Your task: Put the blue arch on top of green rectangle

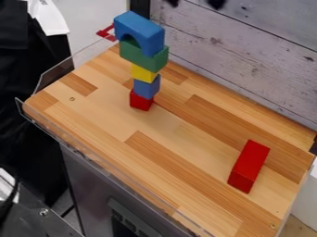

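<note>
The blue arch (140,31) lies on top of the green rectangle (143,56), its curved opening facing down, at the top of a tower at the upper left of the table. Under the green rectangle come a yellow block (143,74), a blue block (147,87) and a red block (141,100) at the bottom. My gripper (195,3) is at the top edge of the view, to the right of the arch and apart from it. Its two dark fingertips stand apart, open, with nothing between them.
A long red block (249,165) lies on the wooden table (167,134) toward the right. Clear plastic edging runs along the table's left and front sides. A whitish plank wall (248,55) rises behind the table, and a red piece (107,32) shows behind the tower at the left.
</note>
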Available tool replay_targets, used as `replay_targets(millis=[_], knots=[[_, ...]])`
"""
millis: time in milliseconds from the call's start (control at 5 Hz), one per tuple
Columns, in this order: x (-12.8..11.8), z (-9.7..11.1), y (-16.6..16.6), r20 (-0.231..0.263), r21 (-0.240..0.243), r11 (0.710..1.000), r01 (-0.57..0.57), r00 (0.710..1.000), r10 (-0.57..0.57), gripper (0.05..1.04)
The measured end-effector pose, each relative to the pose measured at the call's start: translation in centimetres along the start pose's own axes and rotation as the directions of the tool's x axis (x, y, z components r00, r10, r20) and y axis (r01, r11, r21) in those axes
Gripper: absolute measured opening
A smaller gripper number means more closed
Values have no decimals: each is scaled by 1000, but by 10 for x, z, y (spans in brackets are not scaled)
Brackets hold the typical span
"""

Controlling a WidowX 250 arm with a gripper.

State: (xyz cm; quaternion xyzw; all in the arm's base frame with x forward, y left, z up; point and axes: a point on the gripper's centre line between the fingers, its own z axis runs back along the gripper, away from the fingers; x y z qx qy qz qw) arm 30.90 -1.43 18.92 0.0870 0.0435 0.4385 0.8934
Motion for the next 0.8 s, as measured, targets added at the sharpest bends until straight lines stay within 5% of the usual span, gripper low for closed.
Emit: replay_targets(millis=[200,400,600,800], knots=[[-53,4,-30,31,27,960,280,959,-280,999],[-101,-25,-40,-28,-5,863,505,862,-505,999],[-120,-27,-26,53,-114,745,657,753,-656,999],[-123,-40,-22,79,-171,673,719,691,-718,999]])
